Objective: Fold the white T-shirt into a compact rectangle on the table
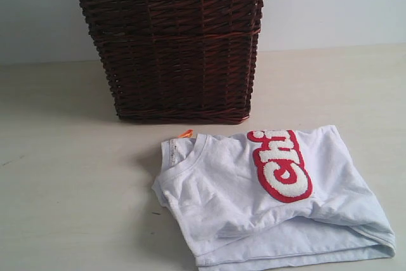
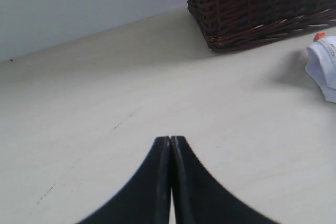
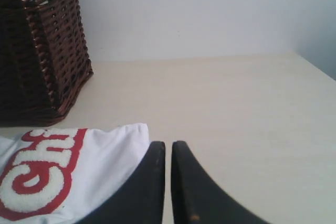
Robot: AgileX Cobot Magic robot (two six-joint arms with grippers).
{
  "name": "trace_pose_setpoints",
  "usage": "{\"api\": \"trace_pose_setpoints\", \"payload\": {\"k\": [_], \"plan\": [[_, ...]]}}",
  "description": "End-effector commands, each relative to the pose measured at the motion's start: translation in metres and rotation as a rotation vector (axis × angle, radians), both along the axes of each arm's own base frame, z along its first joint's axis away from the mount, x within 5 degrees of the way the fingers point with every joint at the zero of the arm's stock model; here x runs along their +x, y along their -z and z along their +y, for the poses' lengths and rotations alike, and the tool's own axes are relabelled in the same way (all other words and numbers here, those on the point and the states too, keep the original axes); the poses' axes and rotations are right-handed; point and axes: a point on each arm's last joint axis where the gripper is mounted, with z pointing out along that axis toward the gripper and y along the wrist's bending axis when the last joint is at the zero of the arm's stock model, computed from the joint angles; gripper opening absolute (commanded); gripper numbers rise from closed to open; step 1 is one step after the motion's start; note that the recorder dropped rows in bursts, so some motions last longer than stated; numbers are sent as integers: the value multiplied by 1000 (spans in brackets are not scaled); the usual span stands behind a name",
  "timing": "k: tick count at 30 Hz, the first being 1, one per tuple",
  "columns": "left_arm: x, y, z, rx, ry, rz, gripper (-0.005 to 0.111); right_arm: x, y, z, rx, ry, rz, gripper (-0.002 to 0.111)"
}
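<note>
Well, white T-shirt outside wicker basket.

The T-shirt lies folded on the desk, near and to the right in the exterior view. The basket stands on the desk behind it, offset left and apart from it. The wall rises behind the basket. My left gripper is over bare desk, well apart from the shirt's collar end. My right gripper is just beside the shirt's opposite end.
</note>
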Motion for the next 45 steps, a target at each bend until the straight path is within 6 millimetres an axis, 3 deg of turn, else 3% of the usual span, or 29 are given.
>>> {"api": "trace_pose_setpoints", "payload": {"k": [1,21,30,45], "plan": [[0,0,0,-5,-5,0,2,-1,3,-1,-71,7,21,7],[-2,-2,1,-5,-16,-34,2,-1,3,-2,-82,9,23,7],[-2,-3,13,-67,-287,-48,2,-1,3,-2,-82,9,23,7],[-2,-2,5,-117,-168,-34,2,-1,3,-2,-82,9,23,7]]}}
